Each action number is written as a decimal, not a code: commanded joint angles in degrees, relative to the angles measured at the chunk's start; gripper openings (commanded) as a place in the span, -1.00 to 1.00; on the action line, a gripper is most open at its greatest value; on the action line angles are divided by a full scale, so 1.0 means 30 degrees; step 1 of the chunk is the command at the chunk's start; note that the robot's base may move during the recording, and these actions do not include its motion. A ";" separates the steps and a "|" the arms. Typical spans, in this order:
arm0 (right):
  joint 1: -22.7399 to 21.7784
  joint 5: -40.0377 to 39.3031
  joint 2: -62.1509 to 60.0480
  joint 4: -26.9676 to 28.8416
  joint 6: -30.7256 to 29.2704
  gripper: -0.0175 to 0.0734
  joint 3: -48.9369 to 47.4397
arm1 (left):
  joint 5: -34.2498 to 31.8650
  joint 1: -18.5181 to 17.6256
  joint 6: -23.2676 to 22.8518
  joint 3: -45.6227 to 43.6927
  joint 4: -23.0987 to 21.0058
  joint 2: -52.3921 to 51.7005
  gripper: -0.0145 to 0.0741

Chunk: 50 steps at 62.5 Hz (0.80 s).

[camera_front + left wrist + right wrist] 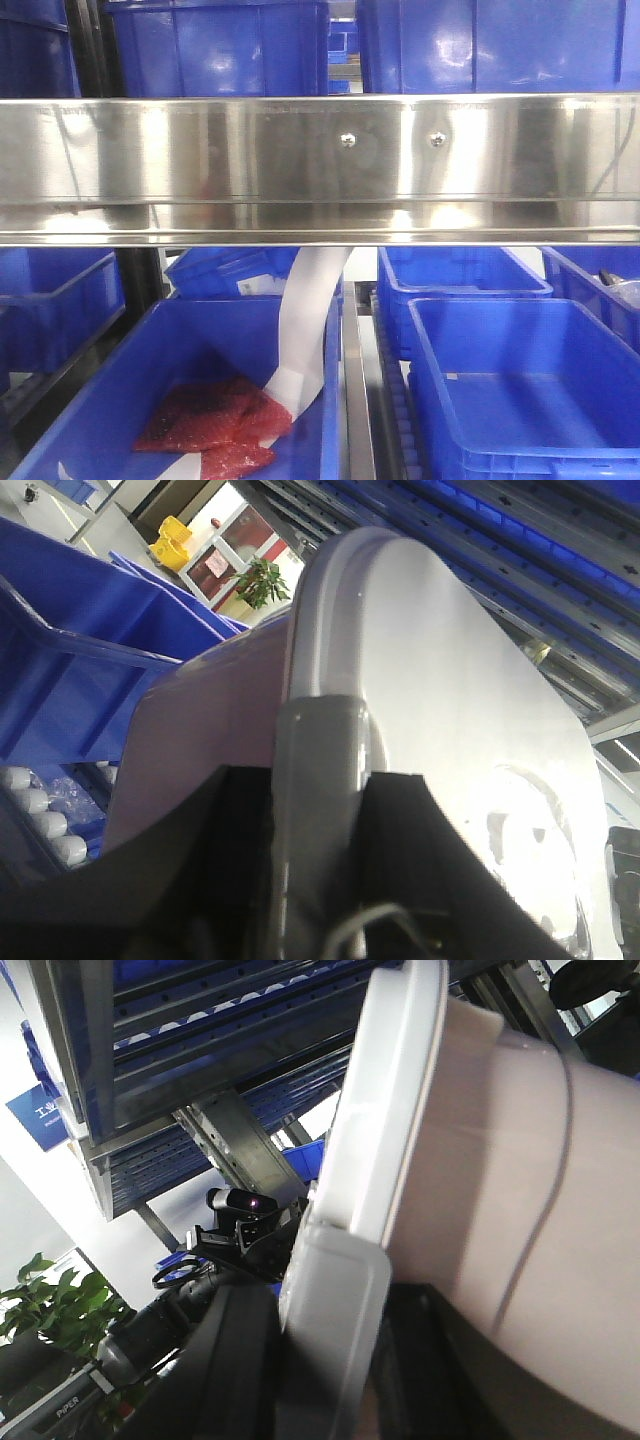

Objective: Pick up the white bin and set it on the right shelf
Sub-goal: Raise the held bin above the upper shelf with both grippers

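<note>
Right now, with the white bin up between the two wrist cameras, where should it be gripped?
Grip the white bin by its projecting lid rim, one arm from each end. The rim stands proud of the broad, smooth wall, so jaws can straddle it edge-on. The left gripper and right gripper appear clamped there.
</note>
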 commanded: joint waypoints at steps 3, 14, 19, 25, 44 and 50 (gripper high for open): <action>0.0268 0.1264 -0.0500 0.2335 -0.0470 -0.22 -0.0662 | 0.2729 -0.0380 0.0163 -0.0726 -0.1922 -0.1038 -0.89; 0.0268 0.1264 -0.0500 0.2335 -0.0470 -0.22 -0.0662 | 0.2729 -0.0380 0.0163 -0.0726 -0.1922 -0.1038 -0.89; 0.0268 0.1264 -0.0500 0.2335 -0.0470 -0.22 -0.0662 | 0.2729 -0.0380 0.0163 -0.0726 -0.1922 -0.1038 -0.89; 0.0268 0.1244 -0.0500 0.2335 -0.0470 -0.22 -0.0662 | 0.2729 -0.0380 0.0163 -0.0726 -0.1922 -0.1038 -0.89; 0.0268 0.0982 -0.0500 0.2335 -0.0470 -0.22 -0.0662 | 0.2729 -0.0380 0.0163 -0.0726 -0.1922 -0.1038 -0.89; 0.0268 0.0628 -0.0500 0.2335 -0.0470 -0.22 -0.0662 | 0.2683 -0.0380 0.0163 -0.0726 -0.1967 -0.1038 -0.89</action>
